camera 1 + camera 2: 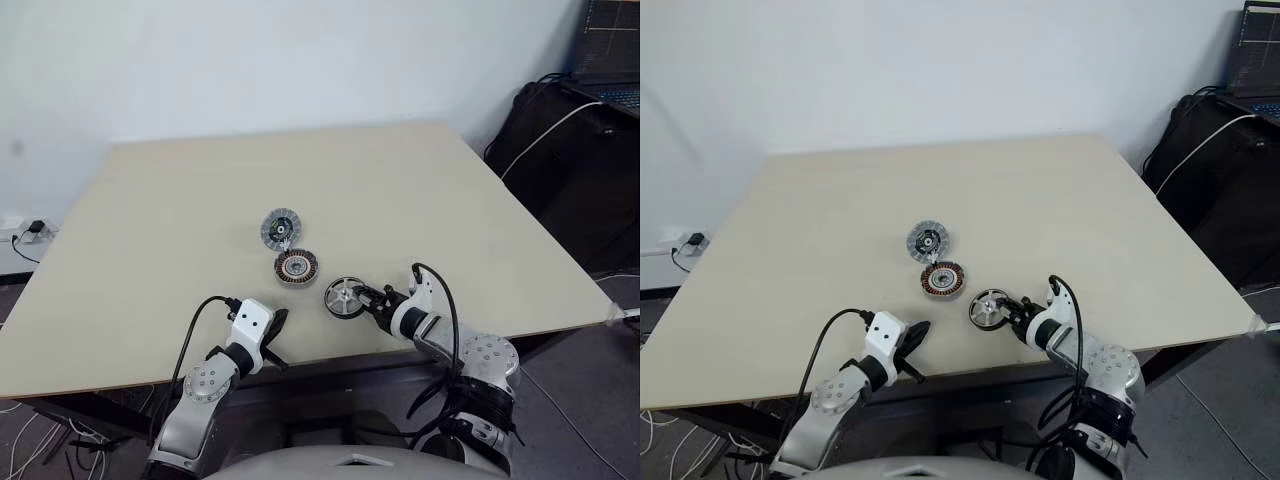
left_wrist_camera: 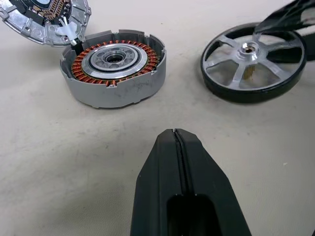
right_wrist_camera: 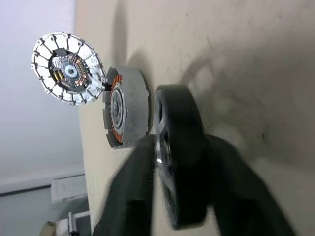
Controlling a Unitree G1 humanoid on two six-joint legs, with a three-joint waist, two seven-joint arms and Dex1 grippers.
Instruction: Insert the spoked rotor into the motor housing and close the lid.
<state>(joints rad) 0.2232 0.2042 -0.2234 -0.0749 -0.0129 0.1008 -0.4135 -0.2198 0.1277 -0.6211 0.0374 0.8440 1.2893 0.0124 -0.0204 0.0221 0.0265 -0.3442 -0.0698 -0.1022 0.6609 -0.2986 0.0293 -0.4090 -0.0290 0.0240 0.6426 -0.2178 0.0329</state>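
Right wrist view: right hand [image 3: 179,162] clamps spoked rotor [image 3: 178,147] by its rim, on edge. Left hand [image 2: 183,147] shut, empty. Before lowering, level the rotor and centre its hub over motor housing [image 2: 114,66]; keep clear of lid [image 1: 281,229].

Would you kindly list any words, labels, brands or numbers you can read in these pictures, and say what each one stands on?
None can be read.
The spoked rotor, the motor housing and the lid bear no legible marking.
The laptop screen shows faint lines, too small to read.
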